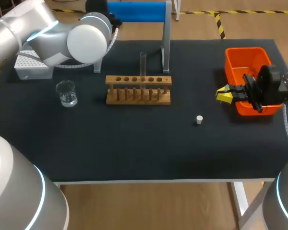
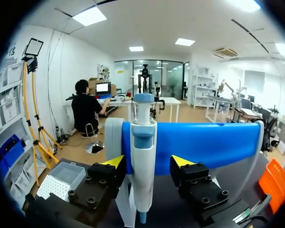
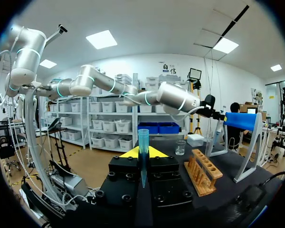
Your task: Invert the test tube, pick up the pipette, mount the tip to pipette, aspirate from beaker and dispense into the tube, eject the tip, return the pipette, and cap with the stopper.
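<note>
Right gripper [image 3: 142, 153] pinches pipette tip [image 3: 143, 138] upright, while left gripper [image 2: 147, 162] straddles pipette [image 2: 144, 137], wide apart.

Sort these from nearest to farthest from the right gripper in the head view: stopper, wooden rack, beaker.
1. The stopper: just beside the right gripper, which holds a pipette tip.
2. The wooden rack: middle of the table.
3. The beaker: far left side.

On the counter [image 1: 134, 148] the rack [image 1: 138, 89] stands with the test tube [image 1: 143, 63] in it. Beaker [image 1: 66, 93] left of the rack, tip box [image 1: 30, 65] behind-left, stand [image 1: 166, 48] behind, stopper [image 1: 199, 120] before-right, bin [image 1: 245, 50] far right.
</note>
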Controlling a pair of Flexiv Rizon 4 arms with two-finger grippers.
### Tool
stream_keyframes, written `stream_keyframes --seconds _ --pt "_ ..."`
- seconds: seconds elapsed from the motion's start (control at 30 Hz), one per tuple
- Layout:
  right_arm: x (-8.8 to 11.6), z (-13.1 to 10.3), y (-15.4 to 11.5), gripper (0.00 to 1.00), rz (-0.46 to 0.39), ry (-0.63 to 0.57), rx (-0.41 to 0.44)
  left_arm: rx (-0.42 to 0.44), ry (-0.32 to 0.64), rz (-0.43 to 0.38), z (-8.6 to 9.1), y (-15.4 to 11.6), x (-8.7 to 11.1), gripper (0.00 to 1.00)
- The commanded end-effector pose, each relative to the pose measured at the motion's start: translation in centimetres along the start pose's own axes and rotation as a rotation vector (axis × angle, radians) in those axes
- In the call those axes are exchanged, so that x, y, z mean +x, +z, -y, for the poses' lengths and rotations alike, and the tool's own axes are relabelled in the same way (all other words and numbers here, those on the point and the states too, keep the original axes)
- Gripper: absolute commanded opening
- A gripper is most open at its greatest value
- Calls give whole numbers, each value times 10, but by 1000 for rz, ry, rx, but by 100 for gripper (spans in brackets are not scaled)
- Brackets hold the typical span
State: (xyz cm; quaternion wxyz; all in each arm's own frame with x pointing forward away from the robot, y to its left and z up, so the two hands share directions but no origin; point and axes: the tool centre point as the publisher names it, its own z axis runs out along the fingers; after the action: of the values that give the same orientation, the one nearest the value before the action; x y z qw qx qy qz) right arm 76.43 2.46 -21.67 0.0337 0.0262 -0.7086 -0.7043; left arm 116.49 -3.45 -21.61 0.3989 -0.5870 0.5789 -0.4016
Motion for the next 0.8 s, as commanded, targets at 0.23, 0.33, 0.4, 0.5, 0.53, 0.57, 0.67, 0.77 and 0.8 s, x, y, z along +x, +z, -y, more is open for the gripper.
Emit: stream_keyframes --seconds 0.23,0.33,0.4,0.5,0.53,0.57,0.67,0.77,0.8 --pt "1 0 -1 0 -1 -1 1 2 -4 -4 1 7 0 65" --pt "1 0 -1 0 -1 -1 1 1 -5 -4 0 7 0 65" --pt "1 0 -1 0 -1 -1 1 1 -5 -2 0 7 1 64" --pt "1 0 -1 0 -1 -1 1 1 -6 -2 0 7 1 64" --pt "1 0 -1 0 -1 -1 1 1 -6 -3 0 7 1 65" --pt "1 0 -1 0 -1 -1 1 1 -6 -2 0 8 1 65" --pt "1 0 -1 0 -1 -1 1 0 -8 -1 -1 8 0 62" --pt "1 0 -1 0 -1 -1 1 1 -9 -1 -1 8 0 46" --pt "1 0 -1 0 -1 -1 1 0 -9 -1 -1 8 0 44"
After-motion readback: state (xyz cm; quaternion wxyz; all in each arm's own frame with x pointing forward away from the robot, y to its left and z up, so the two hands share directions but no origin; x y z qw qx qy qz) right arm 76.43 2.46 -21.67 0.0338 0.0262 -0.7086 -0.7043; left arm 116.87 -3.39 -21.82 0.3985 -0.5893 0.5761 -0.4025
